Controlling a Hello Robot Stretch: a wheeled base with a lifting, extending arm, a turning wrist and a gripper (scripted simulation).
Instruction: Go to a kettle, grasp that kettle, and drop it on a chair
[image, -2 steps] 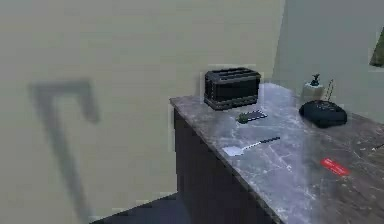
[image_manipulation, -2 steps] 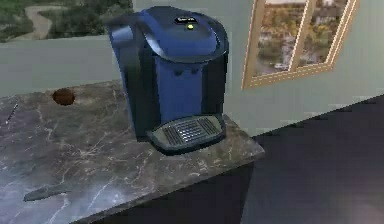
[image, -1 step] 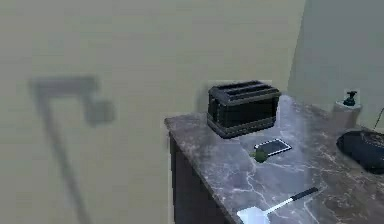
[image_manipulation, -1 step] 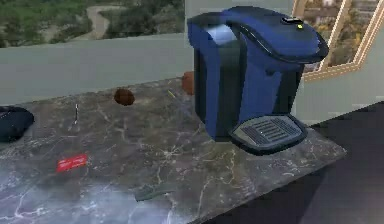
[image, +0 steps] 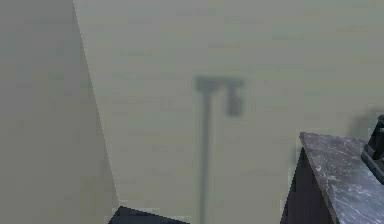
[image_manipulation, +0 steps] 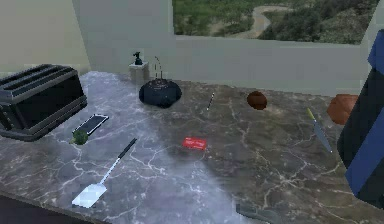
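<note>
Where it sits on counter (image_manipulation: 250, 150), kettle (image_manipulation: 160, 93), squat, dark, thin-handled

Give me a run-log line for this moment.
stage: beside marble counter | kettle: stands on it, right of toaster in arm side view, near spray bottle | forward view: wall, marble counter edge | next: likely reach for kettle

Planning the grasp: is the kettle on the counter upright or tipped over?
Upright: the dark round kettle sits base-down on the marble counter, its thin handle arching over the top.

the robot's own body cannot be made out.
</note>
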